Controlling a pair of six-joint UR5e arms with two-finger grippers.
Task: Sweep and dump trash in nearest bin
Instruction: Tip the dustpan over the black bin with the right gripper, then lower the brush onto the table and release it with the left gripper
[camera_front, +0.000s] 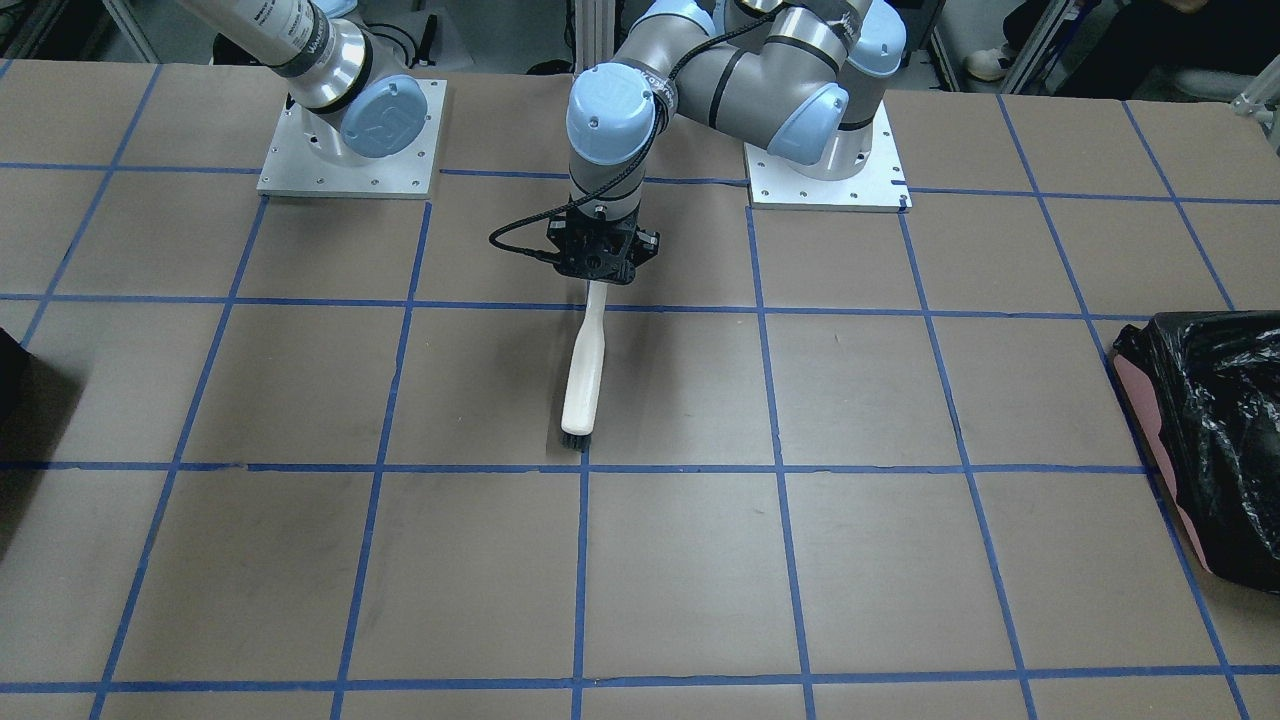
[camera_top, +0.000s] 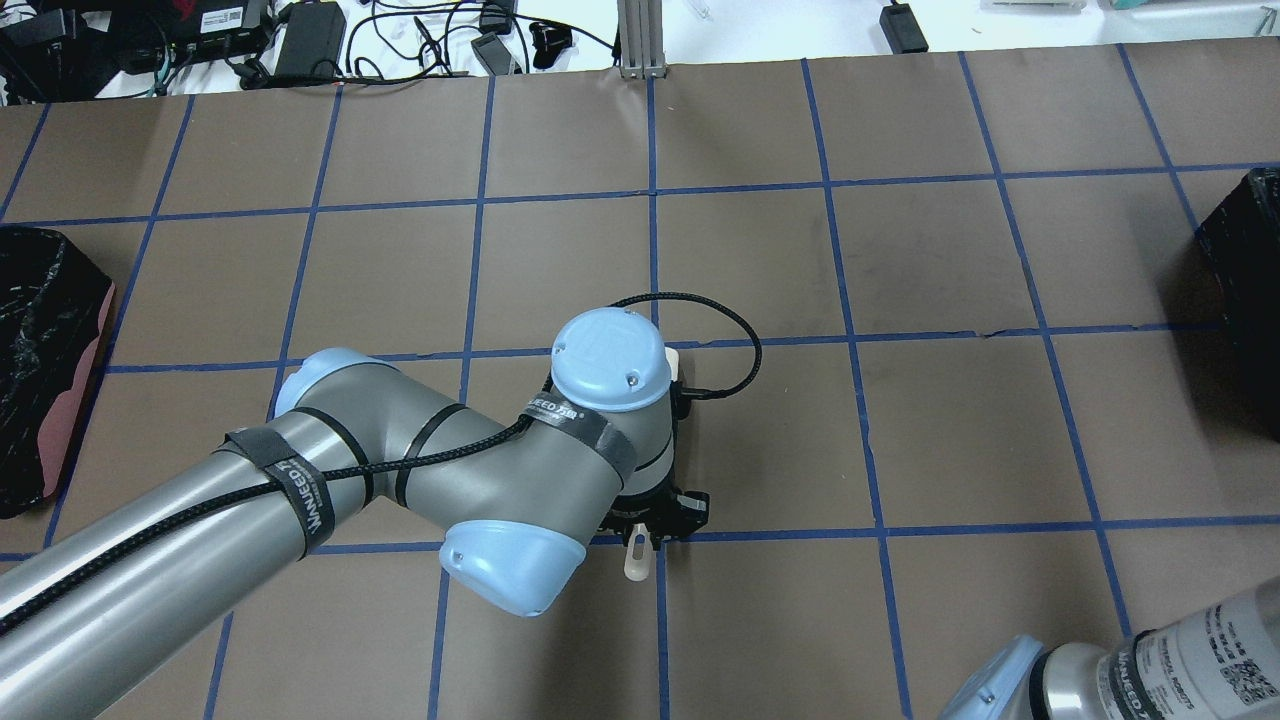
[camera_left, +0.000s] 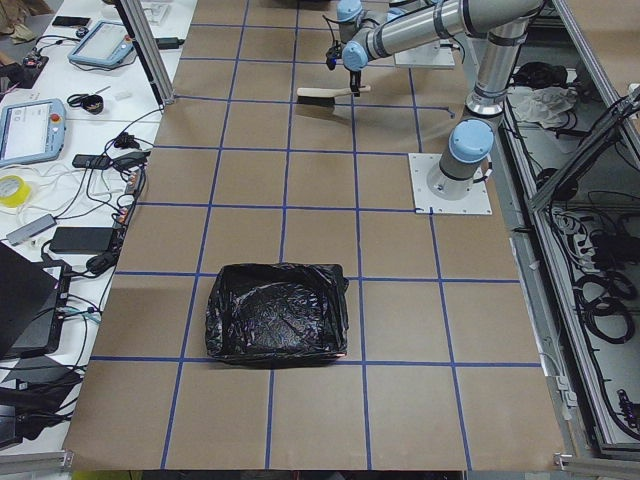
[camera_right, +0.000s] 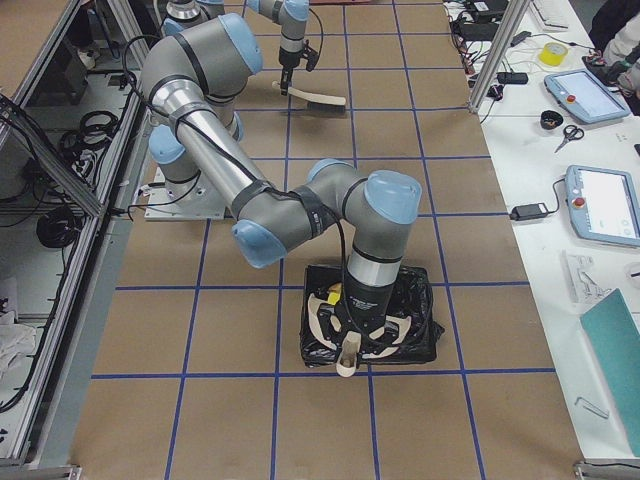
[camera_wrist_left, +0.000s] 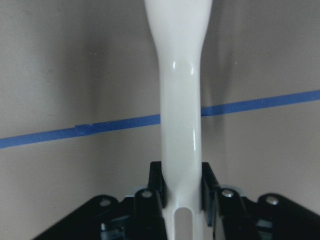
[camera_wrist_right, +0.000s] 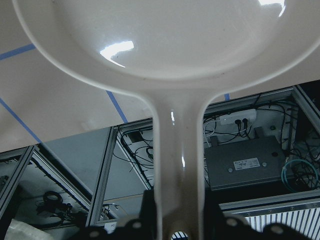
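Observation:
My left gripper is shut on the handle of a white brush. The brush is held over the table's middle with its black bristles facing down. The wrist view shows the fingers clamping the handle. My right gripper is shut on the handle of a white dustpan. It holds the pan tilted over the black bin at the table's right end. A small yellow bit of trash shows at the pan's rim. The other trash bits are hidden.
The black bin also shows as a dark sliver and at the overhead view's right edge. The pink bin lined with a black bag stands at the table's other end. Blue tape lines grid the brown table.

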